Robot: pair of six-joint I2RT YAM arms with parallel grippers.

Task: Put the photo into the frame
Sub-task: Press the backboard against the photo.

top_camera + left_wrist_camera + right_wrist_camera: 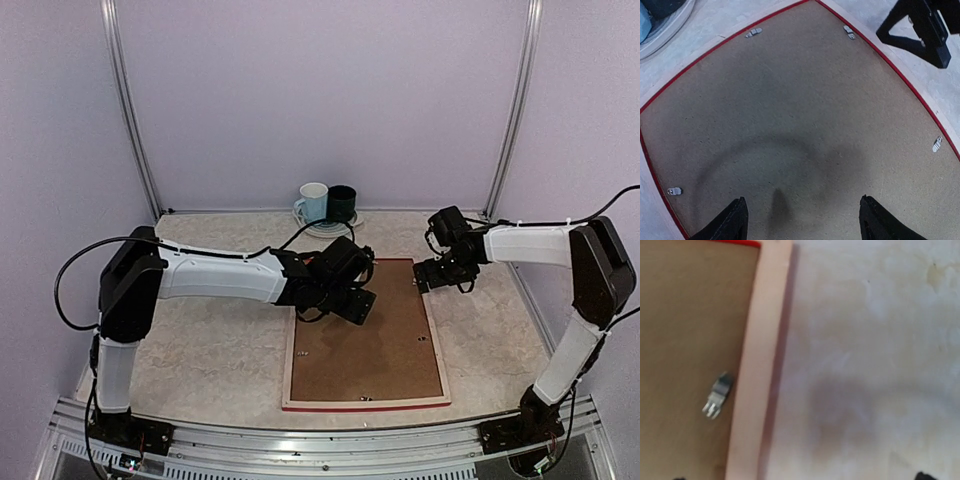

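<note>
Top view: my left gripper (348,298) covers far left corner of frame (365,405). Clips (420,340) on backing board (365,345) too small to make out. Photo: none of it shows; under board or not, cannot tell.
Left wrist view: my fingers (732,222) cut by bottom edge; plate (675,25) clipped at top left corner.
Right wrist view: blurred throughout; clip (717,395) shows as silver metal piece with forked end; my right gripper (800,478) only dark specks at bottom edge.

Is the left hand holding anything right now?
No, the left hand hangs open over the brown backing board, gripping nothing.
</note>
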